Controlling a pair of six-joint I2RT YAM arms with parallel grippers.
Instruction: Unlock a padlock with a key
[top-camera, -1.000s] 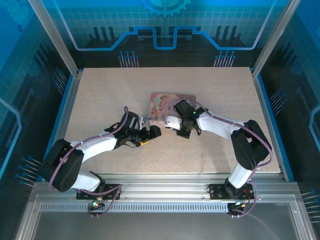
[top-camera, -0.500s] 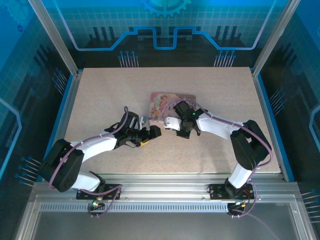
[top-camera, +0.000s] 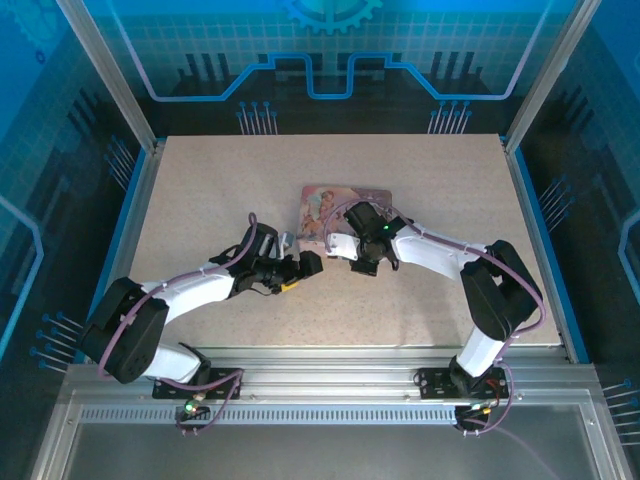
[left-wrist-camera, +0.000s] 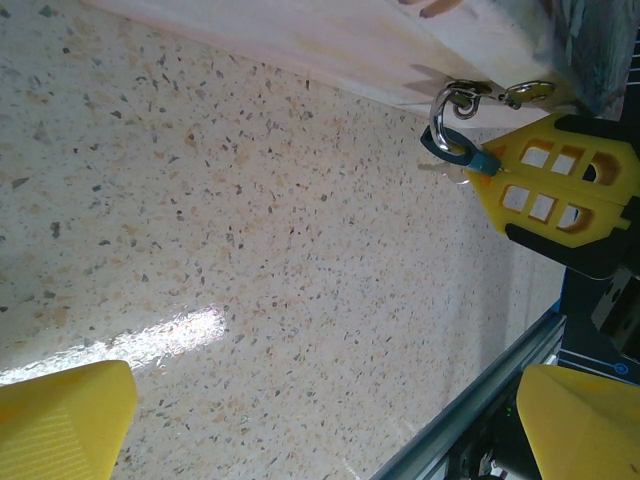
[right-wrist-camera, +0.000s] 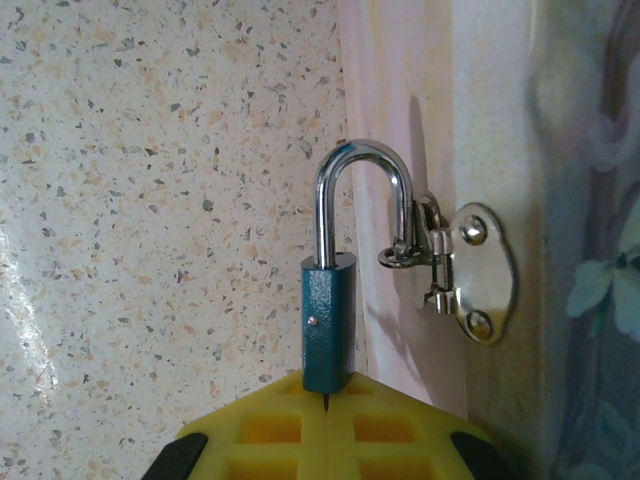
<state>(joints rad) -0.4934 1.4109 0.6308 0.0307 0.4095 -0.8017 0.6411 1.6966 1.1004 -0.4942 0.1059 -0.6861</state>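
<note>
The right end effector (right-wrist-camera: 325, 412) is clenched. Its yellow plastic fingers (right-wrist-camera: 260, 432) are pressed together just under the bottom of the small padlock (right-wrist-camera: 330, 320), which has a teal-blue metal body and a silvery shackle (right-wrist-camera: 362, 160). What is judged to be the thin dark-grey metal key (right-wrist-camera: 325, 399) is seen as a sliver between the padlock's bottom and the seam of the fingers. It is taken to be pinched there and pushed into the keyhole, although most of it is hidden.

The shackle is passed through the silvery metal hasp (right-wrist-camera: 470, 270) on the side wall of the pink rectangular box with a printed picture (top-camera: 345, 198). The padlock hangs there, at the near side of the box, just above the speckled beige tabletop (top-camera: 200, 190). The left end effector (left-wrist-camera: 325, 400) is released, with its jaws spread wide. It is held near the padlock, and nothing is touched by it.

The turning of the key is judged to be done. A release of the key by the right end effector is called for next, and the body may need to be steadied by the left end effector. The shackle is already freed.

No brand, label or writing can be read on the padlock, the hasp or the box.
</note>
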